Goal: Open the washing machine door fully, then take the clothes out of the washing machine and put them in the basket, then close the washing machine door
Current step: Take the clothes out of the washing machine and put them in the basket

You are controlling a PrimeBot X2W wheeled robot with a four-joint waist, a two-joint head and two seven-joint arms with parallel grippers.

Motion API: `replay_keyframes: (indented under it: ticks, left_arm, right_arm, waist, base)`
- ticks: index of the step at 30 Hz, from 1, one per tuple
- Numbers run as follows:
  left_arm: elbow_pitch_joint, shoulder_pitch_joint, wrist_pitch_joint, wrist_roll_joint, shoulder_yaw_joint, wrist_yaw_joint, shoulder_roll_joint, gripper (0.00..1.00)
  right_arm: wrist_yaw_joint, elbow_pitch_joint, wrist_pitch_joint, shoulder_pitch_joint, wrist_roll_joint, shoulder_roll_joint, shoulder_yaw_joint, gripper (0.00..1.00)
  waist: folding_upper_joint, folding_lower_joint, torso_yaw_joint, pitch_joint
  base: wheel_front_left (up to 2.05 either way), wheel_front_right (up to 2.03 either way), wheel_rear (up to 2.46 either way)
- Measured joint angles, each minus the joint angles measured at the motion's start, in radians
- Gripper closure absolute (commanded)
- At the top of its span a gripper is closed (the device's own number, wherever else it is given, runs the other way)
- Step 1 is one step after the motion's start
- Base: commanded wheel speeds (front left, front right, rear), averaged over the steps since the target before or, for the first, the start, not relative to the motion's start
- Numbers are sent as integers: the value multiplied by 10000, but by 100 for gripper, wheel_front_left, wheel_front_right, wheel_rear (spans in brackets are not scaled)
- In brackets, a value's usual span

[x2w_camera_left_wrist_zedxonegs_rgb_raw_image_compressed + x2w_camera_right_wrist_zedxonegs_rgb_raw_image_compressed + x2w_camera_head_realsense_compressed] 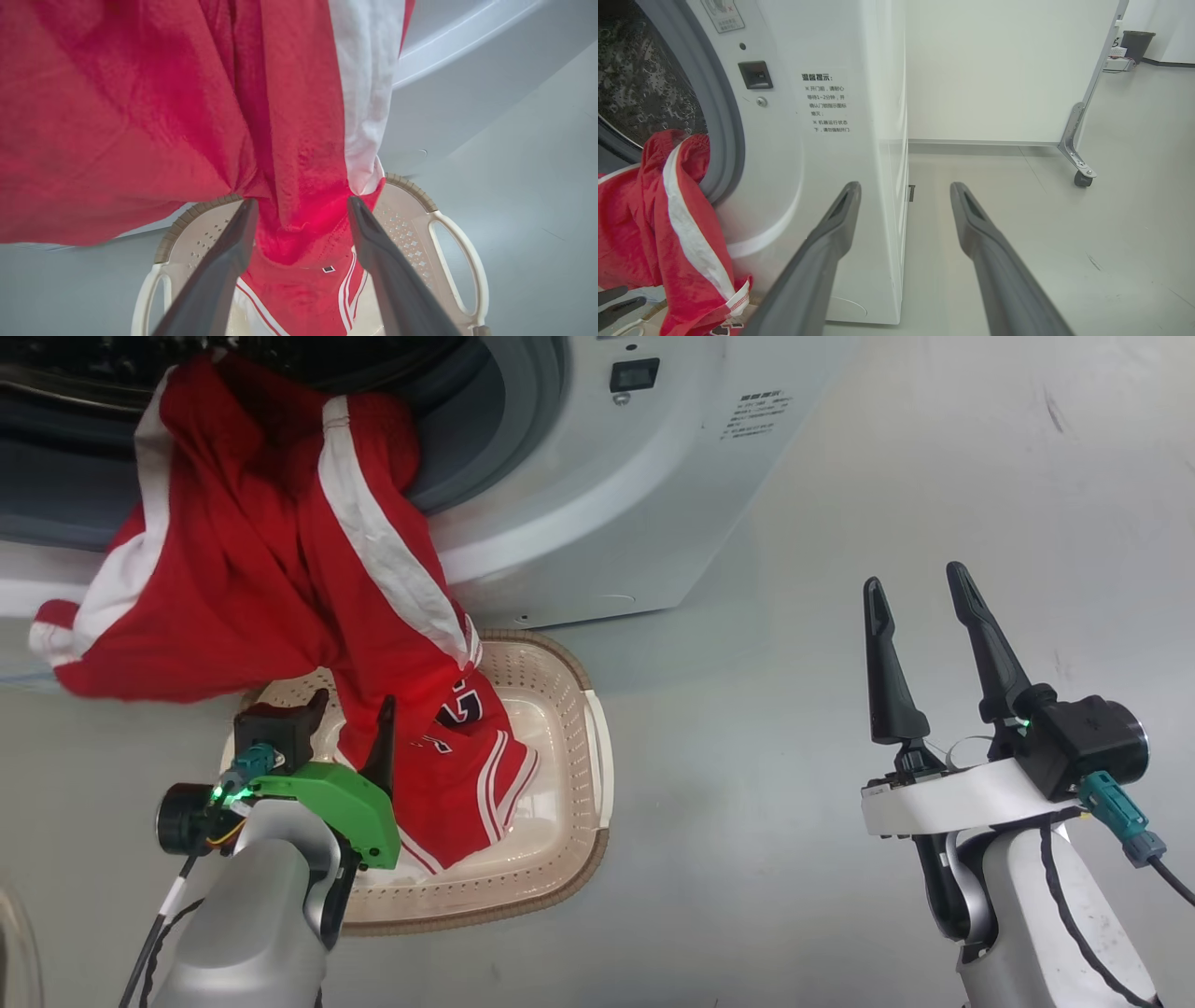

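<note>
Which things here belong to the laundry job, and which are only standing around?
Belong to the job:
- washing machine, drum open
- red clothes, hanging from the drum down into the basket
- cream basket on the floor
- left pincer, open, cloth between its fingers

Only standing around:
- white wheeled panel beside the machine
- dark bin, far corner

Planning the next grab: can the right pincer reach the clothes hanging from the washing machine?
Probably yes: the right pincer is open and empty, with only open floor between it and the clothes.
</note>
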Motion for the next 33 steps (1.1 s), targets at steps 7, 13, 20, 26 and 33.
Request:
replay_keyframes:
  ticks: [7, 13, 20, 26, 33]
  left_arm:
    - [-830, 25, -117, 142, -161, 17, -35, 0]
    - [-1768, 231, -117, 581, -395, 123, -59, 0]
    - [-3496, 779, -115, 947, -226, 558, -58, 0]
    - [-4274, 1536, -115, 1204, -104, 886, 84, 0]
    - [-5141, 2568, -115, 1308, -58, 1104, 316, 0]
  right_arm:
    - [2, 188, 0, 158, -42, -4, -115, 0]
    - [13, 439, 0, 384, -104, -33, -182, 0]
    - [54, 706, 0, 757, -109, -31, -169, 0]
    - [104, 842, 0, 1057, -111, -23, -148, 0]
    - [104, 959, 0, 1483, -109, -4, -144, 0]
  waist:
    - [0, 0, 461, -482]
    - [0, 0, 829, -1024]
    - [0, 0, 1126, -1798]
    - [0, 0, 1243, -2366]
    - [0, 0, 1290, -3116]
  base:
    - [0, 0, 0]
    - [0, 0, 0]
    - [0, 0, 0]
    - [0, 0, 0]
    - [0, 0, 0]
